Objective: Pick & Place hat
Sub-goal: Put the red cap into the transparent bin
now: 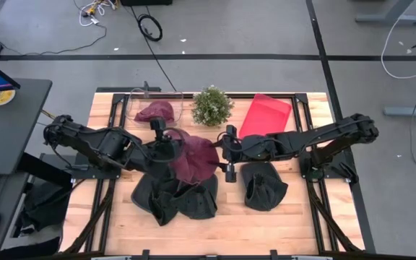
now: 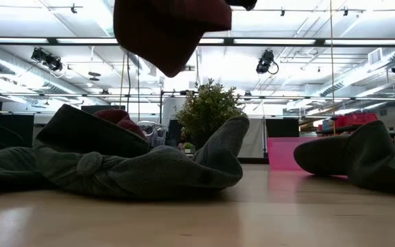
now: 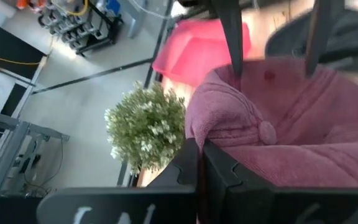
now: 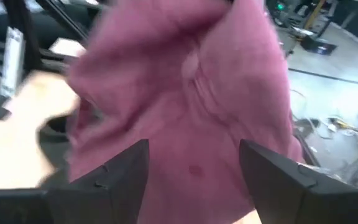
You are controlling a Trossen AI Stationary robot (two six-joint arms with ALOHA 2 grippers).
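The left gripper (image 1: 166,148) holds the maroon hat (image 1: 193,157) lifted mid-table, the right gripper (image 1: 224,153) partly open beside it; carrying it to the red tray (image 1: 266,115) likely comes next.

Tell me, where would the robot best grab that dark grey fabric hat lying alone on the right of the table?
Probably from straight above, pinching the raised fold along the top of the dark grey fabric hat. It lies slumped on the wooden table with soft, bunched cloth, apart from the other hats, so a top pinch looks easiest.
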